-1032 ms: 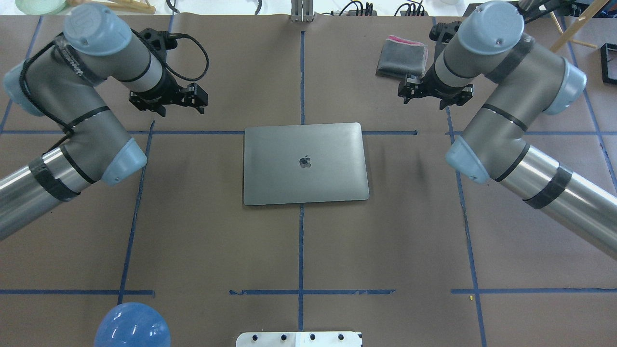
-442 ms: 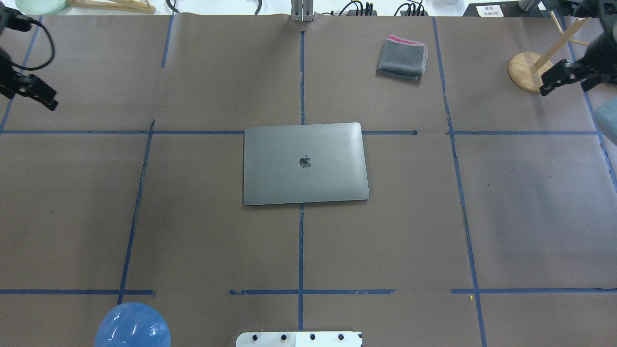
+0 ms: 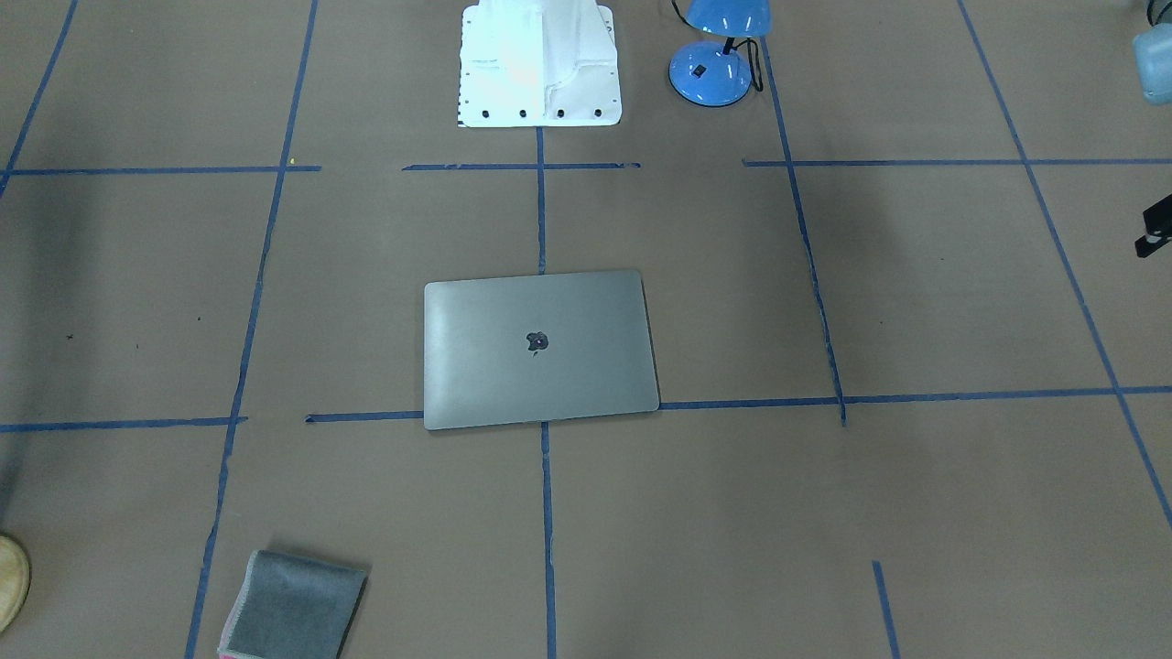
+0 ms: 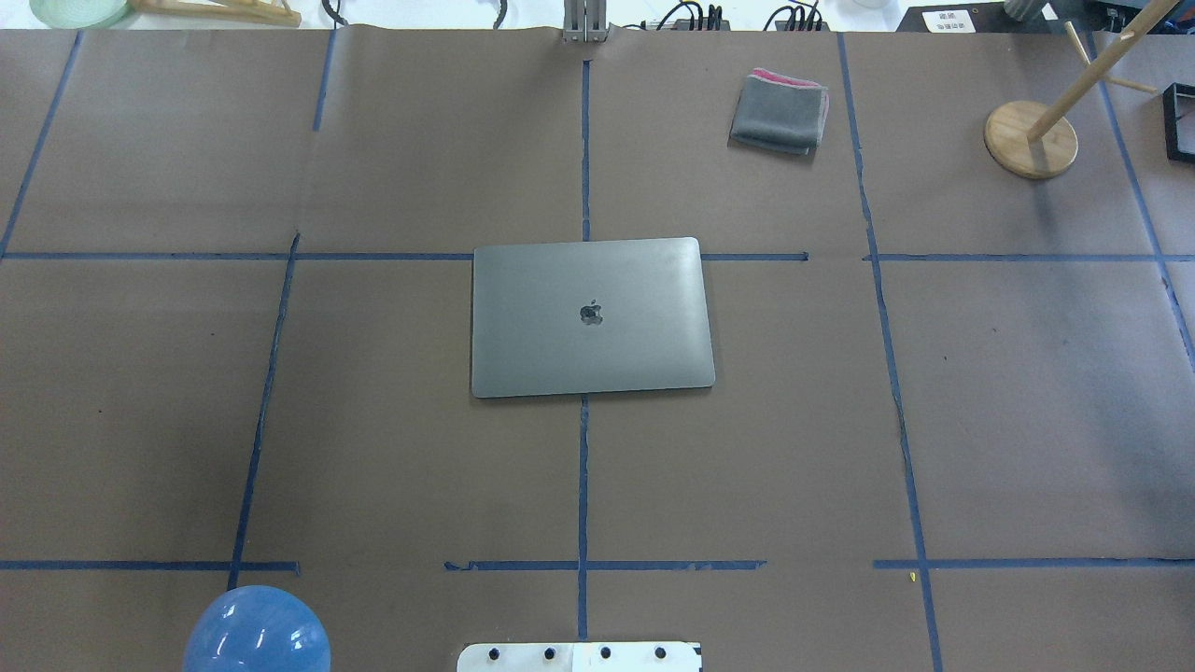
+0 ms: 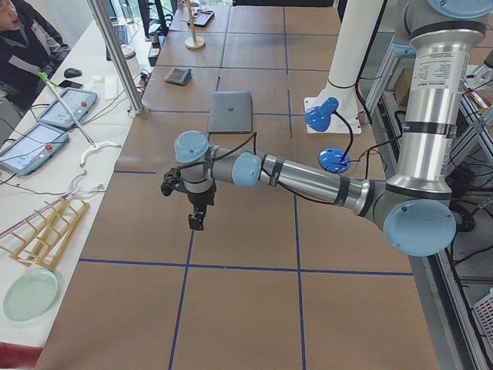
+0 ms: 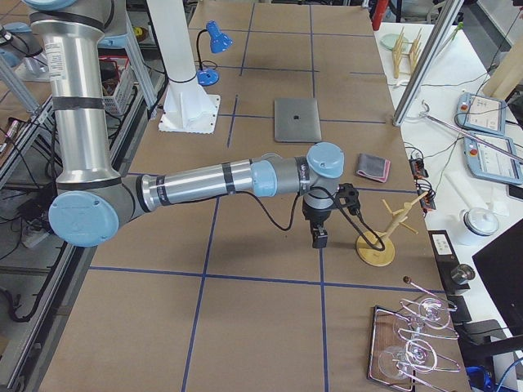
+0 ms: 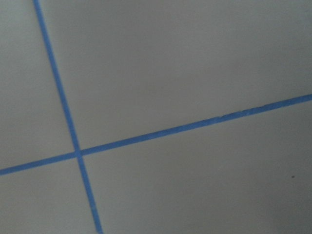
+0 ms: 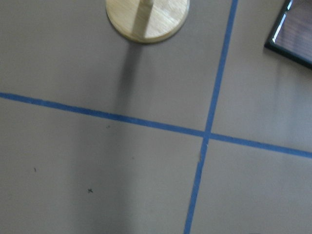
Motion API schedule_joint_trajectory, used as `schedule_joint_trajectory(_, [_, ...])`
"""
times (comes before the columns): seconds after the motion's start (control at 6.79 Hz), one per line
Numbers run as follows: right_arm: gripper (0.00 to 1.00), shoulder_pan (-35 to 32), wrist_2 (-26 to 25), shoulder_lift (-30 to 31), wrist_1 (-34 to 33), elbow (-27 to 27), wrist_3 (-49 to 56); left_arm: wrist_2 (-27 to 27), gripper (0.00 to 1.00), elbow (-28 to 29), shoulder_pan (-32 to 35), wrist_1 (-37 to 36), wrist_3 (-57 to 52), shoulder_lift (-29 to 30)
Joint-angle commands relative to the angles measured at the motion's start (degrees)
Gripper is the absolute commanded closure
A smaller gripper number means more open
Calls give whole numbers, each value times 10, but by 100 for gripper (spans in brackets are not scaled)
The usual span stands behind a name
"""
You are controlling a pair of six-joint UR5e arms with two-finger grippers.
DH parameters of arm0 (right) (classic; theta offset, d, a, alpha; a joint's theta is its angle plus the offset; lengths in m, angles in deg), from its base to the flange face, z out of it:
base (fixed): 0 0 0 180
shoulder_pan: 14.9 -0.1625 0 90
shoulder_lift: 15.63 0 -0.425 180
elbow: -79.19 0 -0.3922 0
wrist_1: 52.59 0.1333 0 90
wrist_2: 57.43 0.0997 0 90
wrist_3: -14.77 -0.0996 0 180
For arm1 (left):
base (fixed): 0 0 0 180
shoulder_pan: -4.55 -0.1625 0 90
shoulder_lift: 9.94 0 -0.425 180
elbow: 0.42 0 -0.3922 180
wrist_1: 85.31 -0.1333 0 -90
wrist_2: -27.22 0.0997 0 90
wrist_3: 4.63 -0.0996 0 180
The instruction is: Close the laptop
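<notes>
Your slim space-grey metal laptop [image 4: 592,317] lies lid-down: closing appears done. Both left gripper [image 5: 196,222] and right gripper [image 6: 319,239] are open. No further move needed.

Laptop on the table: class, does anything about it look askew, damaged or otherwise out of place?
Only slightly: the laptop lies shut and flat, but turned a little against the blue tape lines. No damage shows.

A folded grey cloth [image 4: 779,114] with a pink edge lies at the far side of the brown counter [image 4: 373,448], which blue tape lines [image 4: 582,485] cross. A wooden stand [image 4: 1031,140] rises farther right; a blue lamp [image 4: 257,630] sits near-left.
</notes>
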Motion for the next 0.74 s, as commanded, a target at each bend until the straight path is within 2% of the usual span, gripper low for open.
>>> schedule_joint_trajectory(0.0, [1, -24, 18, 69, -36, 21, 32, -41, 0, -2, 50, -63, -35, -38])
schedule_joint_trajectory(0.29, [0, -23, 21, 68, -22, 26, -62, -41, 0, -11, 50, -64, -34, -80])
schedule_joint_trajectory(0.44, [0, -23, 21, 68, -15, 25, -63, -41, 0, -26, 51, -57, -35, -86])
schedule_joint_trajectory(0.59, [0, -23, 21, 68, -15, 25, -62, -34, 0, -14, 49, -58, -33, -85])
